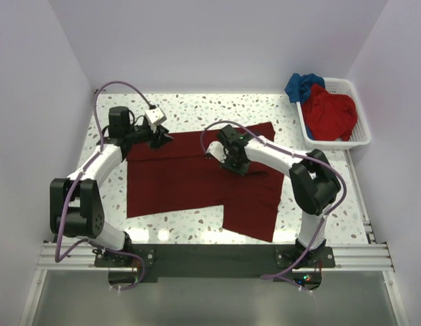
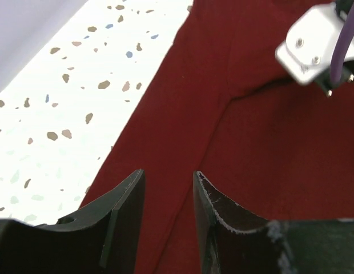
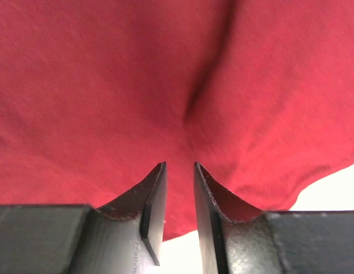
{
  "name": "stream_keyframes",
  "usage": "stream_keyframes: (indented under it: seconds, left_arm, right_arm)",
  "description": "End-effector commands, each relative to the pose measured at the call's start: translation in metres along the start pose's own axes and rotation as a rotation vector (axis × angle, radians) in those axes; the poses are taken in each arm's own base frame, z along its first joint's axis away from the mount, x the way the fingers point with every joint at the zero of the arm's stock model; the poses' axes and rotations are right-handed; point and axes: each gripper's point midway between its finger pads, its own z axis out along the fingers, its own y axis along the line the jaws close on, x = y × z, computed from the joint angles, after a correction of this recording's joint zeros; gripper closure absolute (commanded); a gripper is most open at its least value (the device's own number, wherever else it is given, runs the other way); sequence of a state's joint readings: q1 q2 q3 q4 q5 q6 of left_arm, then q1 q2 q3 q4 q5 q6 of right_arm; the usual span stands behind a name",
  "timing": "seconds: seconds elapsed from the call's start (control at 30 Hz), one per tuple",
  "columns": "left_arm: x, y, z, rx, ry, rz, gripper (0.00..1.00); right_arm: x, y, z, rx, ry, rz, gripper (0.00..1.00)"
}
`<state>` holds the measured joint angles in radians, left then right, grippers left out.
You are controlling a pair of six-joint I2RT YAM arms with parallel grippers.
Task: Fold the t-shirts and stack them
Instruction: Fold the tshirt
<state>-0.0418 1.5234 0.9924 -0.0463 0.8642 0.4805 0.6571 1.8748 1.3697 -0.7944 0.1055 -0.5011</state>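
Over the dark maroon t-shirt point(image 1: 176, 187) spread on the desk point(image 1: 197, 109), the left jaws are held half open, empty — the right jaws are narrowed, a grip cannot be told.

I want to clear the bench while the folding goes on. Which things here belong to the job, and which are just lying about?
Belongs to the job:
- maroon t-shirt, spread on the table
- red t-shirt, bunched in the basket
- blue t-shirt, hanging over the basket's far corner

Just there:
- the white slatted basket
- the speckled table
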Motion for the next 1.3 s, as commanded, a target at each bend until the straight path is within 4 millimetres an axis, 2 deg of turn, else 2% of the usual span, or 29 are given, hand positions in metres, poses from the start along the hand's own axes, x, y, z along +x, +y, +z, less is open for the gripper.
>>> stream_keyframes:
  seconds: [0.0,0.13,0.2,0.33,0.63,0.9,1.03,1.17,1.2,1.27]
  left_arm:
    - [-0.025,0.004,-0.009,-0.028,-0.076,0.028,0.56]
    - [-0.03,0.011,-0.013,-0.062,-0.076,0.041,0.56]
    - [-0.034,0.015,-0.017,-0.077,-0.084,0.05,0.56]
    - [-0.036,0.016,-0.022,-0.082,-0.086,0.06,0.56]
    - [-0.029,0.014,-0.02,-0.075,-0.077,0.061,0.56]
    - [-0.031,0.018,-0.017,-0.068,-0.078,0.059,0.55]
    - [-0.029,0.016,-0.016,-0.05,-0.073,0.068,0.55]
    - [-0.029,0.014,-0.014,-0.031,-0.076,0.077,0.55]
    - [-0.022,0.011,-0.012,-0.013,-0.06,0.055,0.55]
    - [-0.021,0.008,-0.01,0.009,-0.056,0.048,0.55]
  right_arm:
    - [-0.02,-0.001,0.005,0.01,-0.038,0.034,0.69]
    - [-0.029,-0.005,0.019,0.023,-0.04,0.055,0.61]
    - [-0.031,-0.01,0.027,0.045,-0.031,0.064,0.6]
    - [-0.038,-0.023,0.027,0.096,-0.038,0.082,0.62]
    - [-0.037,-0.054,0.024,0.179,-0.031,0.116,0.63]
    - [-0.029,-0.078,0.041,0.193,0.006,0.121,0.62]
    - [-0.034,-0.098,0.038,0.202,-0.021,0.155,0.62]
    - [-0.04,-0.109,0.032,0.19,-0.053,0.168,0.6]
    - [-0.038,-0.112,0.032,0.184,-0.048,0.175,0.61]
    - [-0.043,-0.114,0.034,0.166,-0.059,0.179,0.71]
